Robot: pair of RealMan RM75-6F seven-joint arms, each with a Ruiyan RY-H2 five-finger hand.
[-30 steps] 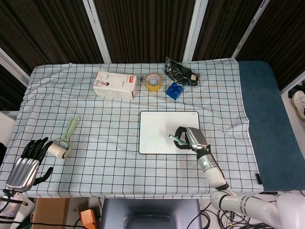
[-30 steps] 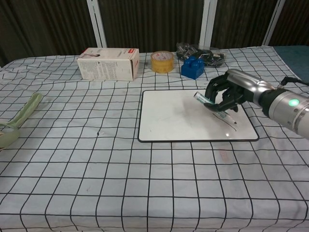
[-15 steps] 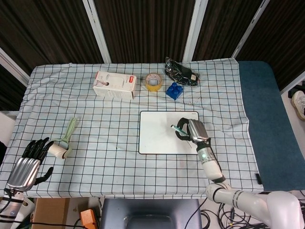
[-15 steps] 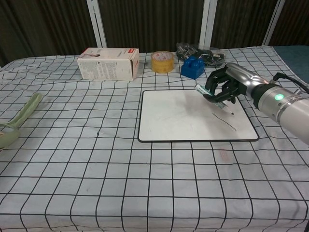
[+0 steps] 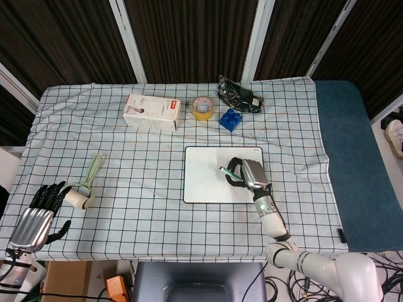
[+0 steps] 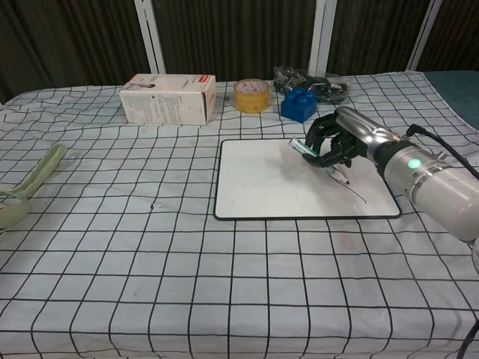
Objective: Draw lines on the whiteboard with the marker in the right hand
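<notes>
Since the earlier frames, the right robot hand has been travelling from the whiteboard's near right corner toward its far right part, and a thin dark line is now lying on the board behind the pen tip. Its fingers are curling around the marker, gripping it, with the forearm reaching in from the near right edge of the tabletop. The marker is slanting, its capped end pointing up and left and its tip pointing down at the whiteboard, a white panel with a dark rim that is lying flat on the checked cloth at mid-tabletop. The left robot hand is resting at the near left corner with its dark fingers spread and holding nothing, just beside a small white roller with a pale green handle. Along the far edge are standing a white carton, a roll of yellow tape, a blue block and a dark crinkled packet.
</notes>
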